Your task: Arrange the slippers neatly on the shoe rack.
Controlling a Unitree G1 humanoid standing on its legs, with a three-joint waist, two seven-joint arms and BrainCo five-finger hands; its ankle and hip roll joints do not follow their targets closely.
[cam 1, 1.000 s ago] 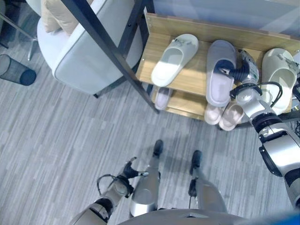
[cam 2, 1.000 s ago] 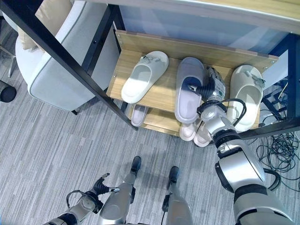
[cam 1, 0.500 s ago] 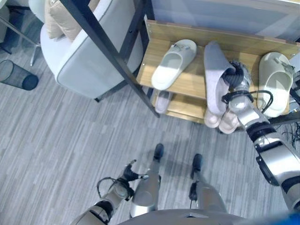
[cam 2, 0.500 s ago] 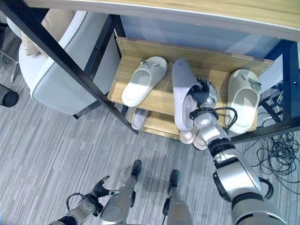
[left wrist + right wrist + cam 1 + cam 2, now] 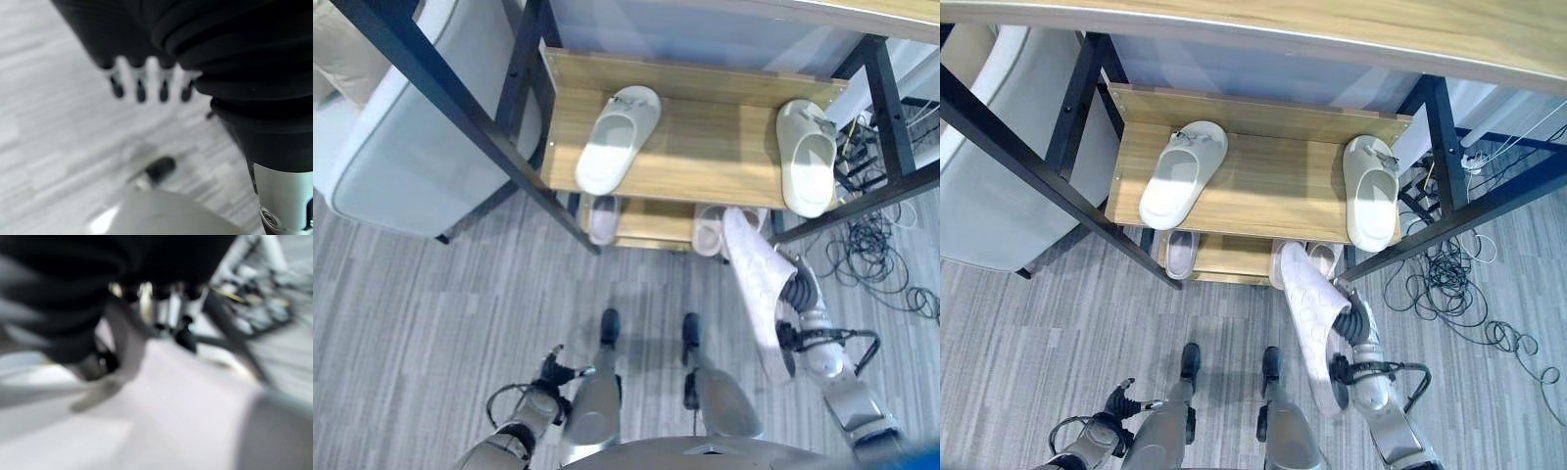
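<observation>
My right hand (image 5: pixel 800 294) is shut on a pale lavender slipper (image 5: pixel 756 286), held off the rack above the floor tipped on its side, its opening facing the hand and its toe end toward the rack. In the right wrist view the slipper (image 5: pixel 161 421) lies close under the fingers (image 5: pixel 185 333). Two cream slippers stay on the wooden shoe rack shelf (image 5: pixel 705 147): one at its left (image 5: pixel 617 137), one at its right end (image 5: pixel 806 157). Pinkish slippers (image 5: pixel 603 217) (image 5: pixel 710 230) sit on the lower shelf. My left hand (image 5: pixel 551 367) hangs low at my side, fingers (image 5: pixel 139 90) straight.
A grey armchair (image 5: pixel 391 147) stands left of the rack, behind a slanting black frame leg (image 5: pixel 460 108). Another black post (image 5: pixel 886 88) and a tangle of cables (image 5: pixel 881 245) lie at the right. A wooden board (image 5: pixel 1332 39) overhangs the rack.
The right hand has pulled the lavender slipper off the shelf, down and back toward me. The middle of the shelf is now bare. The camera has also shifted.
</observation>
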